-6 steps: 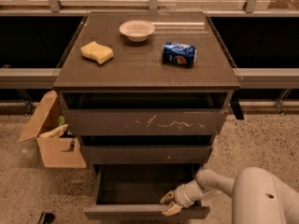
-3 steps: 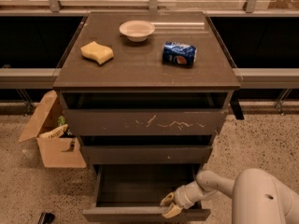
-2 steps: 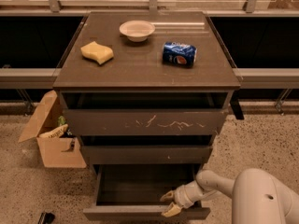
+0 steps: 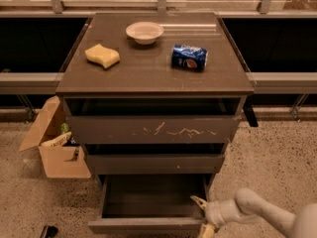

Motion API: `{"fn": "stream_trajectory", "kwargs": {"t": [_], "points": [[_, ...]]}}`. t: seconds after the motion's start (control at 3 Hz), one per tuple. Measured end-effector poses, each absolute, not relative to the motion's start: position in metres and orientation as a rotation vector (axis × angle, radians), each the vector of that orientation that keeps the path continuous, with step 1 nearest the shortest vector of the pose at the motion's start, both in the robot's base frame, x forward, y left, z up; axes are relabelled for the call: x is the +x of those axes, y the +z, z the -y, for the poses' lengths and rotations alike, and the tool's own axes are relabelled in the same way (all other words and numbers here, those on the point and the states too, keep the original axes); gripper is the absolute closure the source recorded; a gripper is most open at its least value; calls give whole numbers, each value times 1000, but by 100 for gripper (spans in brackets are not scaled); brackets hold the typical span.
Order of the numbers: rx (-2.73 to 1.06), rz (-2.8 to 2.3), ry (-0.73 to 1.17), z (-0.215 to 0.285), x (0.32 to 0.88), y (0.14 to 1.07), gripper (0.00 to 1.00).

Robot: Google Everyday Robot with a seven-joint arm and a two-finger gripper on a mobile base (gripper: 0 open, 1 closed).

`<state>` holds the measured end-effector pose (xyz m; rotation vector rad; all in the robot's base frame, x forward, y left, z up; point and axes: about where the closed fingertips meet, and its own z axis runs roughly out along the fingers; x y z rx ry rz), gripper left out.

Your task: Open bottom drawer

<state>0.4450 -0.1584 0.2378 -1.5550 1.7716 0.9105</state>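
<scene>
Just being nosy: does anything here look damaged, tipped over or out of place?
The blue soda can lies on its side on the cabinet top. White scratches mark the top drawer front. The gripper is at the right front corner of the open bottom drawer.

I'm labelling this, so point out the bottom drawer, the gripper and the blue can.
bottom drawer (image 4: 146, 225), camera view, on its front panel.
gripper (image 4: 202, 215), camera view, its tip at the drawer's front.
blue can (image 4: 189, 57), camera view, its side.

Three drawers (image 4: 153, 129), one bowl (image 4: 144, 32), one sponge (image 4: 102, 56), one can (image 4: 189, 57), one box (image 4: 62, 161), one hand (image 4: 202, 216) at bottom drawer (image 4: 143, 226)
</scene>
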Motion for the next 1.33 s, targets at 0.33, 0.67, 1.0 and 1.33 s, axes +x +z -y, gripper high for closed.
{"fn": "stream_trajectory", "kwargs": {"t": [0.33, 0.67, 1.0, 1.33], "points": [[-1462, -1766, 844, 210, 428, 271, 0], [-1390, -1802, 764, 262, 415, 302, 0], [-1361, -1864, 670, 306, 415, 339, 0], [-1333, -1934, 570, 350, 428, 382, 0]]}}
